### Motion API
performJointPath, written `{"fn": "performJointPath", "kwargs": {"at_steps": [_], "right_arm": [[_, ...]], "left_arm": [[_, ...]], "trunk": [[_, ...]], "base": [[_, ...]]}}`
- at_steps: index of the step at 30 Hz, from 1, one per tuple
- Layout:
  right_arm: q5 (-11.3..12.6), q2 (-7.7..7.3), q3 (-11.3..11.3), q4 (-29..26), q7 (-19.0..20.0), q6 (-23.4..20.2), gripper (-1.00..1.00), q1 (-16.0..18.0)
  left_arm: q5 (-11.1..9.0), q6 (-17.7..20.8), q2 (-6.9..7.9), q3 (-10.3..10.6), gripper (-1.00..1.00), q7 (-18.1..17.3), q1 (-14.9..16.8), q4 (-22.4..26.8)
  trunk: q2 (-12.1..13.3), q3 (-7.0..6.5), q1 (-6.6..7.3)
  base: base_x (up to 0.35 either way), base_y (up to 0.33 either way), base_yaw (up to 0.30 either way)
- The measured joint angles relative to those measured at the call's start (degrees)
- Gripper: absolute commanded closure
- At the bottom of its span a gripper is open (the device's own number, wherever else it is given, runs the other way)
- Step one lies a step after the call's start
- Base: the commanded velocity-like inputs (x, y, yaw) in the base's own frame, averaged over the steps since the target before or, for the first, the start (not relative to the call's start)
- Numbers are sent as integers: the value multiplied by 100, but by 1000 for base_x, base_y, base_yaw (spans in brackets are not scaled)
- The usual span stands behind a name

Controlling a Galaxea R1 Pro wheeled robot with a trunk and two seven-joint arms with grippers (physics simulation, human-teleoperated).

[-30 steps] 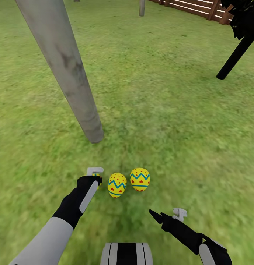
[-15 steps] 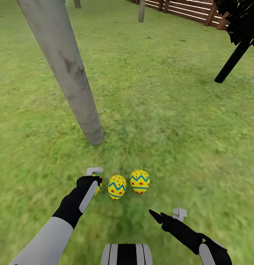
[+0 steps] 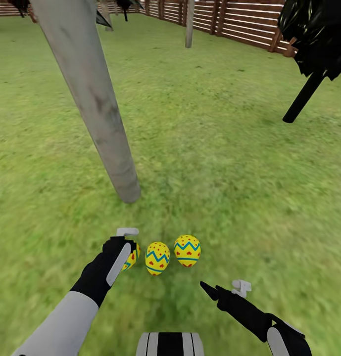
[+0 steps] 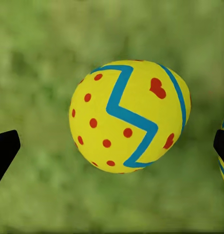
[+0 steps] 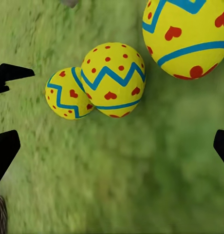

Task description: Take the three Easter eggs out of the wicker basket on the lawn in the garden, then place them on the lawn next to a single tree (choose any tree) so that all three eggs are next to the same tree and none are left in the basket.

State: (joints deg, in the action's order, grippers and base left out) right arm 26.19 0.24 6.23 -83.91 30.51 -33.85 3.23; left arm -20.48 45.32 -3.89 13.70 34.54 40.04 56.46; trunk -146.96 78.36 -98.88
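Three Easter eggs lie in a row on the lawn (image 3: pixel 229 163), near the foot of the pale grey tree (image 3: pixel 98 106).

Left egg (image 3: pixel 132 257): directly under the left gripper (image 3: pixel 126 245). In the left wrist view it sits centred between widely spread fingertips (image 4: pixel 6 148), neither touching. Released, by my reading. Long axis tilted; cannot tell its heading.

Middle egg (image 3: pixel 157 258) is close to the left one. Right egg (image 3: pixel 187 250) stands just beside.

Right gripper (image 3: pixel 224 289): open, empty, nearer the robot than the row.

Judgement: left arm need only lift straight away, without brushing the egg.
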Motion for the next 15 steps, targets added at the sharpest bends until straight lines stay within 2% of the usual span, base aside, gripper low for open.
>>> {"fn": "performJointPath", "kwargs": {"at_steps": [6,15], "right_arm": [[-3,0,0,0,0,0,-100,0],[-6,0,0,0,0,0,-100,0]], "left_arm": [[-15,27,0,-1,-100,-5,1,3],[-17,22,6,6,-100,3,-1,1]], "trunk": [[8,-133,14],[20,-332,36]], "base": [[-154,0,0],[-220,0,0]]}}
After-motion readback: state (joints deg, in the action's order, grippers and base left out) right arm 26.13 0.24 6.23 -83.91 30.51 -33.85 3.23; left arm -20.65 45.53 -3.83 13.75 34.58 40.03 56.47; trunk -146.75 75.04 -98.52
